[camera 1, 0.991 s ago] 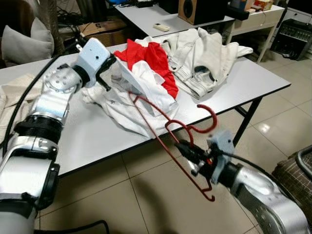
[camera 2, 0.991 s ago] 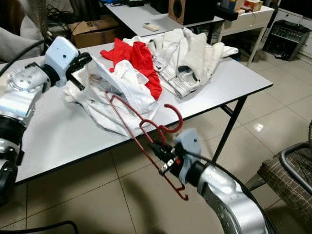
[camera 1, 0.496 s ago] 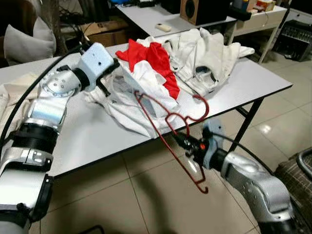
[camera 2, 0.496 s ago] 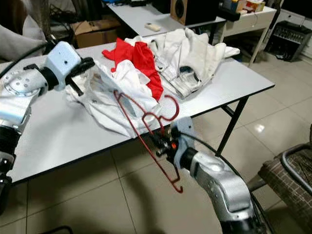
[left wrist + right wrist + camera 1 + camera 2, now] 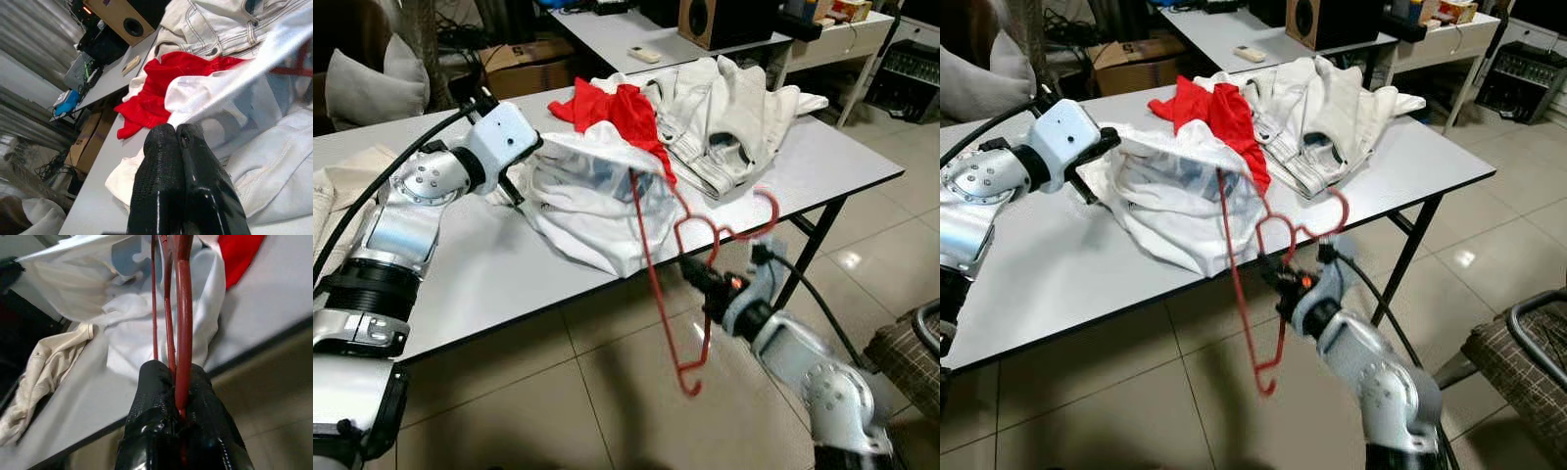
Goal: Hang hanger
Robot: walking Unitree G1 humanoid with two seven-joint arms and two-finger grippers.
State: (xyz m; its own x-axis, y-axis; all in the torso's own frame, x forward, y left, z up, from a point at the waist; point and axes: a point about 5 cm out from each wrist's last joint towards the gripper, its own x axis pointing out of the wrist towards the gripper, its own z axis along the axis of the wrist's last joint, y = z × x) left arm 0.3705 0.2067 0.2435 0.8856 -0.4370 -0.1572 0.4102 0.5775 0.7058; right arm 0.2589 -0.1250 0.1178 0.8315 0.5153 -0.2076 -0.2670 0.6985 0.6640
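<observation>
Two grips matter: your right gripper fingers are clamped on the thin, stiff, light red hanger beyond the desk edge; left gripper fingers pinch the limp white shirt. Hold near the hanger's neck.

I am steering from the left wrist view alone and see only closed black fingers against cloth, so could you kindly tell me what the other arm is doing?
Observer: The right hand, off the table's front edge, is shut on the red hanger.
Operator: Where does the hanger's upper end sit?
Observer: One shoulder tip pokes into the white shirt.
Operator: And my hand from outside?
Observer: The left hand holds the shirt's edge lifted, making an opening.
</observation>
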